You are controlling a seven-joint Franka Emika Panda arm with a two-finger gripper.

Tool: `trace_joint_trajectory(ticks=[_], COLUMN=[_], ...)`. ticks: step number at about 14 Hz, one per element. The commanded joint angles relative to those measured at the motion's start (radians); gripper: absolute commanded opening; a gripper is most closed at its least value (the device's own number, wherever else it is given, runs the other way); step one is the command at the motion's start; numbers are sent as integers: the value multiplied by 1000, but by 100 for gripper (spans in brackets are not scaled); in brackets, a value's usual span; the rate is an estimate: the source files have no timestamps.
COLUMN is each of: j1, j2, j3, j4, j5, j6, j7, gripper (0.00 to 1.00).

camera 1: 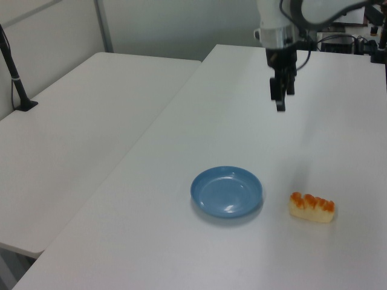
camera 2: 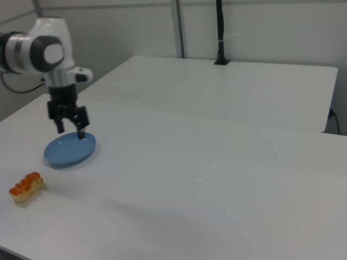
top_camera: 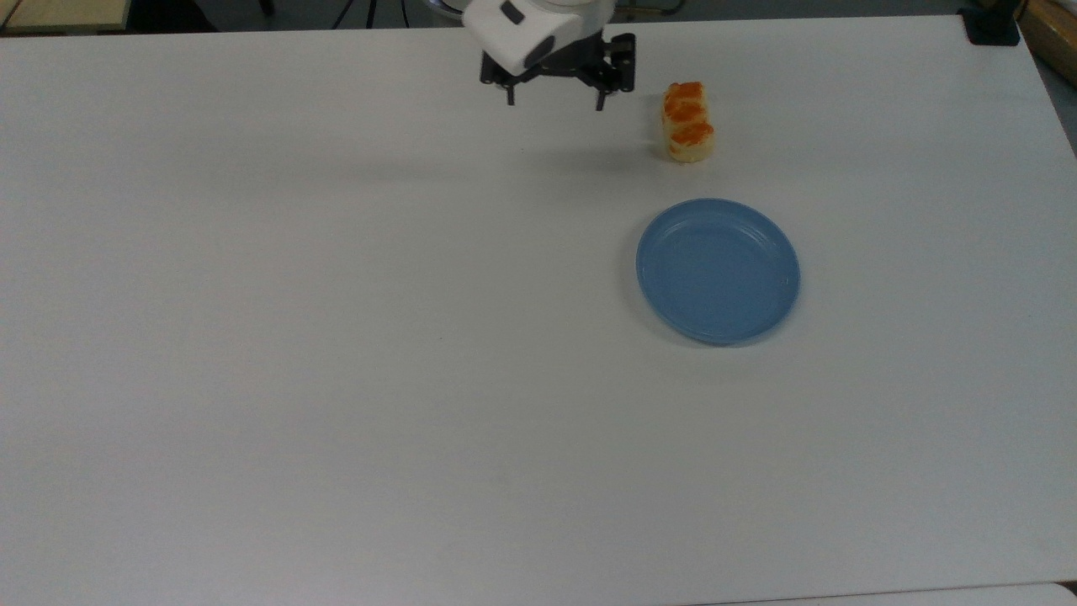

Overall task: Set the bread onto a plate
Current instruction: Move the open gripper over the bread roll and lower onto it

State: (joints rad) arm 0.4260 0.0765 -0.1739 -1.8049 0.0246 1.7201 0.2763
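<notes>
Hanging above the broad white matte table [top_camera: 336, 337], the black two-finger gripper [top_camera: 555, 95] on its white arm [top_camera: 530, 29] pointed downward with its fingers spread apart and nothing between them.

Item 1: small oblong pale-yellow loaf of bread [top_camera: 688, 121] with orange-brown glazed bumps on top. It lay flat on the table, near the far edge in the top view, just to the top view's right of the gripper and apart from it. In the left view the bread [camera 1: 312, 207] lay nearer the camera than the gripper [camera 1: 282, 99]; in the right view the bread [camera 2: 26, 186] sat at the right view's lower left.

Item 2: round shallow blue plate [top_camera: 718, 271] with a raised rim, matte. It rested on the table, near the loaf but not touching it, and carried nothing. In the left view the plate [camera 1: 227, 192] lay to the left view's left of the loaf. In the right view the gripper [camera 2: 70, 126] hung in front of the plate [camera 2: 69, 149].

Item 3: second white table [camera 1: 78, 133], adjoining, at the left view's left.
</notes>
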Motion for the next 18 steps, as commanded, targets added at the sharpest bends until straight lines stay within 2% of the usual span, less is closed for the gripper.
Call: trace_joint_trajectory(ticks=[1,4,7,8,11,13,15,18], j1=[34,45,45,46,88,85,88,89], j2=[-136,-143,-100,-58,17,48,52,71], j3=[126,192,275,296,303,303,303,303], j4=[-229,-271,-294,-292,-306,-330,-399,-416], j5=[26,98,103,103,101,98,89,86], j6=[131,188,283,299,380,409,437,470], j7=[133,150,248,283,314,317,302,288], gripper=[100,100,100,100,100,100,100,100])
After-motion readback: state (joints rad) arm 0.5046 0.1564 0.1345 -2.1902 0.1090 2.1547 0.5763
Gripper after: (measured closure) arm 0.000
